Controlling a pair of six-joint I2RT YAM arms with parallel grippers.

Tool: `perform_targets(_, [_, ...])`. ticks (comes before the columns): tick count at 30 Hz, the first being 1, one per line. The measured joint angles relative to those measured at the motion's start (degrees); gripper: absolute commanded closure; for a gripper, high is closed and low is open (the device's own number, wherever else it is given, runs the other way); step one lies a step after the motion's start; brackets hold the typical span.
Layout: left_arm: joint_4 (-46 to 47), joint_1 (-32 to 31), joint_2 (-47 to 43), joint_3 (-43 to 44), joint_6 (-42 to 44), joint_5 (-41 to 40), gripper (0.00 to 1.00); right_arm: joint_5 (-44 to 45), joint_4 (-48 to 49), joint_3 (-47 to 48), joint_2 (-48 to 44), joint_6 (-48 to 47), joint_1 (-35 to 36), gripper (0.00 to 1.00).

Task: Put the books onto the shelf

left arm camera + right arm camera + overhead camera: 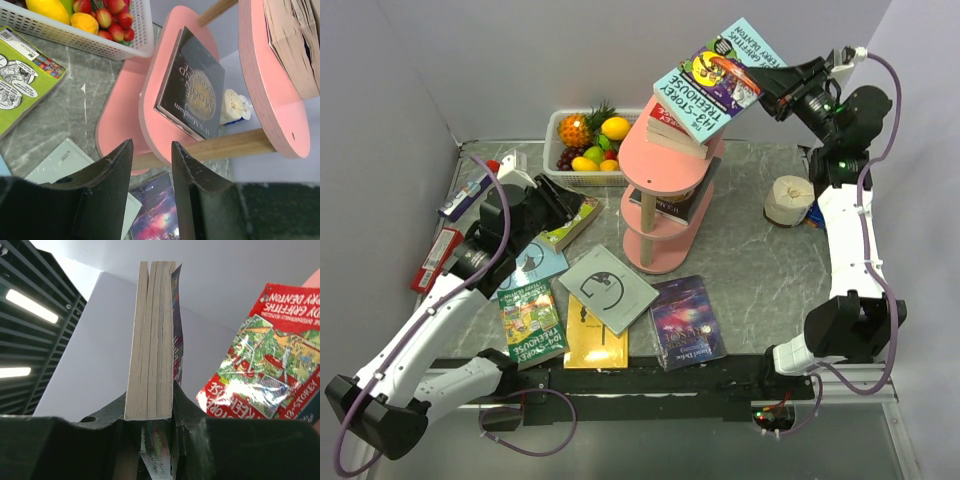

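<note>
Top view: the right arm is stretched up high toward the far side. Its right tool [775, 95] is clamped on the light-blue Treehouse book [715, 75], which hangs tilted just above the top tier of the pink shelf [645, 160]. Looks like the placing step to me. Next it needs laying flat on that tier before letting go.

The left arm sits on the left, with the left tool [560, 205] well above the table [750, 260], about level with the middle tier.

Left wrist view: the left tool [152, 147] has its jaws apart with nothing between them, and faces the dark book [192, 90] on the middle tier.

Right wrist view: the light-blue Treehouse book [150, 340] is pinched tight, page edges showing, with the red Treehouse book [265, 355] to its right.
</note>
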Motion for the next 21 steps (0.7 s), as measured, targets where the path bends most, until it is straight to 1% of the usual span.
perform_targets(3, [0.2, 1.6, 0.9, 0.4, 0.5, 1.3, 0.57, -2.0, -1.5, 4.1, 1.7, 0.4, -0.6, 1.00])
perform_targets(9, [0.4, 3.9, 3.0, 0.4, 0.6, 3.8, 0.57, -6.4, -4.9, 9.2, 4.8, -0.1, -0.7, 0.96])
perform_targets(13, [0.5, 4.8, 4.0, 0.4, 0.6, 5.2, 0.57, -8.5, -9.3, 10.2, 8.0, -1.7, -0.7, 0.94])
perform_targets(19, [1.5, 5.7, 4.7, 0.4, 0.5, 7.0, 0.57, -9.2, -16.5, 12.2, 14.1, -3.9, -0.7, 0.94])
perform_targets(20, [1.8, 5.9, 4.7, 0.4, 0.5, 7.4, 0.57, -9.2, -18.1, 13.0, 15.1, -4.2, -0.7, 0.93])
perform_targets(21, [2.0, 6.0, 4.7, 0.4, 0.5, 7.6, 0.57, -9.4, -19.8, 14.2, 16.1, -4.5, -0.7, 0.90])
